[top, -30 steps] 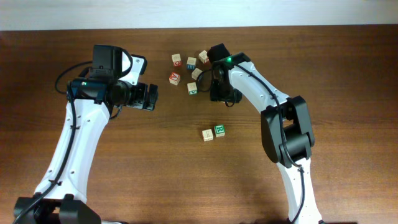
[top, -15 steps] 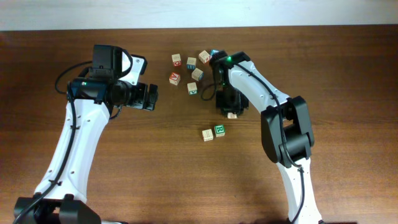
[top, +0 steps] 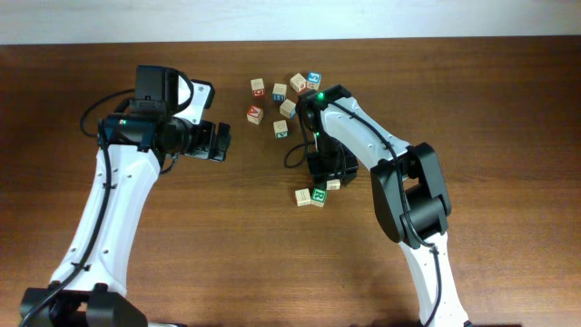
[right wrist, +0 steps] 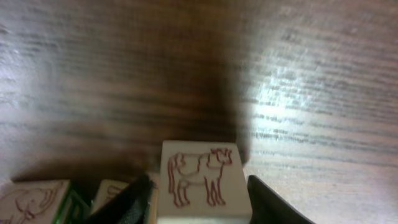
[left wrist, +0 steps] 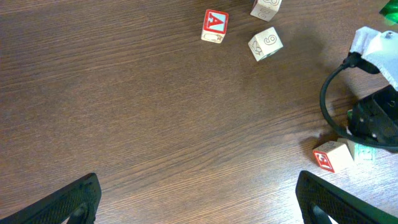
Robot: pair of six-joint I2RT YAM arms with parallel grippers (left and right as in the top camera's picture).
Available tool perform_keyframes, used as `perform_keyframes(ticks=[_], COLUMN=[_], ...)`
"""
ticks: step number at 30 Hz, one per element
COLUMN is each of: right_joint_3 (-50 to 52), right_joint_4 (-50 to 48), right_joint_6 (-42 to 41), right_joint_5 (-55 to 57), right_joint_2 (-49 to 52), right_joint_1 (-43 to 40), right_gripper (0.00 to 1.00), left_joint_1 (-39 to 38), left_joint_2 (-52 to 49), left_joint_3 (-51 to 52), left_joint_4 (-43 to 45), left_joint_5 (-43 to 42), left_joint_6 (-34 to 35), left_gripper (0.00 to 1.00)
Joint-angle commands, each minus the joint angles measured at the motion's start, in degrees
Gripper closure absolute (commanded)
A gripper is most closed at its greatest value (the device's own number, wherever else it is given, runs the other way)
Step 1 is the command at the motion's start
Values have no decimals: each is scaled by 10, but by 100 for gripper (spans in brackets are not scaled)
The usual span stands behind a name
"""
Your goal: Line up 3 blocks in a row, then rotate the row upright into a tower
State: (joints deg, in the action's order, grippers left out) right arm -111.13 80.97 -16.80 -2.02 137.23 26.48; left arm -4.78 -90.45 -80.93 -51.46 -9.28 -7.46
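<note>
Your right jaws are straddling the cow block (right wrist: 202, 180) low on the tabletop (top: 182, 236). One finger (right wrist: 270, 205) is lying against its side and the other is just beside it, so you cannot tell whether they are pinching it or standing loose. Your left jaws are gaping wide and empty, well apart from the work. The cow block is sitting just beside the green-letter block (top: 319, 193), which is crowding right up to the red-marked block (top: 302, 196), all three bunched below the loose cluster (top: 280, 91). That crowding is what is threatening you: if you are turning the cow block with the fingers this low, a finger is likely to be sweeping the green-letter block and dragging its neighbour round, or tipping the cow block onto another face. You are looking at ten blocks in all, three in this bunch and seven in the cluster, and two arms
</note>
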Motion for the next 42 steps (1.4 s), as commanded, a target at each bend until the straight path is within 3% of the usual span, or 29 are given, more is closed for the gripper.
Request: perform_keyframes(ticks=[1, 12, 18, 22, 29, 35, 42], right_joint_3=[0, -131, -111, -25, 190, 332, 387], right_joint_4=[7, 76, 118, 108, -43, -175, -238], right_joint_6=[8, 7, -36, -56, -73, -67, -55], right_joint_5=[-7, -7, 17, 16, -30, -67, -83], right_joint_2=[-16, -132, -252, -289, -330, -329, -317], right_joint_1=[3, -3, 2, 21, 68, 76, 76], right_gripper=[41, 40, 46, 51, 53, 80, 90], left_joint_1=[-2, -2, -2, -2, -2, -2, -2], left_joint_2=[-2, -2, -2, -2, -2, -2, -2], left_joint_3=[-13, -13, -13, -13, -13, -13, -13], left_joint_4=[-1, -1, -1, -1, -1, -1, -1], left_joint_5=[-8, -8, -8, -8, -8, -8, -8], left_joint_6=[7, 7, 7, 7, 7, 7, 7], left_gripper=[1, 1, 1, 1, 1, 1, 1])
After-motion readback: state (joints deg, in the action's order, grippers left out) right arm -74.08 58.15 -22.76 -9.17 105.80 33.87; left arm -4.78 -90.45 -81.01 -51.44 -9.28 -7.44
